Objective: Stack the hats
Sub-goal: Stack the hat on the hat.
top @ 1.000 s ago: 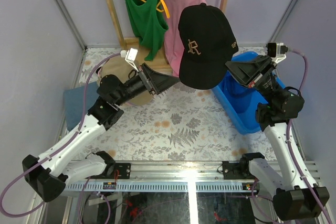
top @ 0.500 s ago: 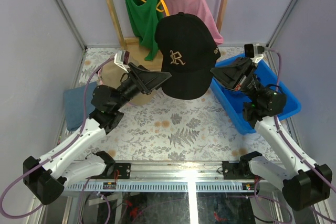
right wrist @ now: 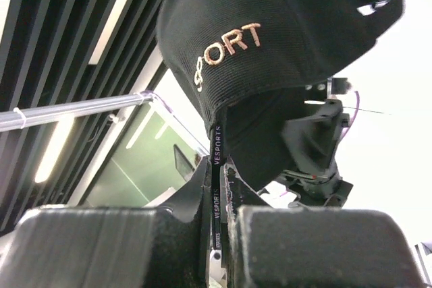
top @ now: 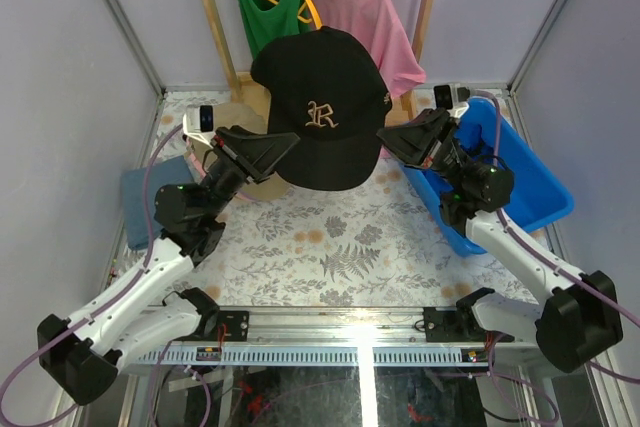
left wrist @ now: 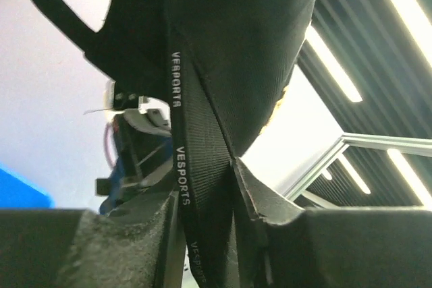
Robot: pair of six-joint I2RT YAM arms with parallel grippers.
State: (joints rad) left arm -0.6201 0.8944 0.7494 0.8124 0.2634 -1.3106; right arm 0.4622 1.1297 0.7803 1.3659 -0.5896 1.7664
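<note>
Nearest us, the left fingers (left wrist: 101,247) have drawn narrow with the inner band of the black cap (top: 320,107) filling the gap between them. They seem to pinch it, though how firmly we cannot judge. The right fingers (right wrist: 304,247) are closed tight on the band at the cap's opposite edge. The cap hangs in the air between the two arms, well above the worktop (top: 330,237).

The main risk, as we see it, is a weak left hold. If that side slips, the cap would swing from the right fingers alone and could drop off target or catch on an arm. If the arms pull apart while both sides grip, the crown could stretch or twist (it is soft fabric, after all).

The tan cap (top: 262,185) is mostly covered by the left arm, so we cannot tell how it sits or whether anything lies under it. We cannot identify the blue-grey piece (top: 140,202) by the left wall. The right arm hides part of the blue bin (top: 525,182) and, farther back, the held cap hides the lower part of the pink T-shirt (top: 370,17).
</note>
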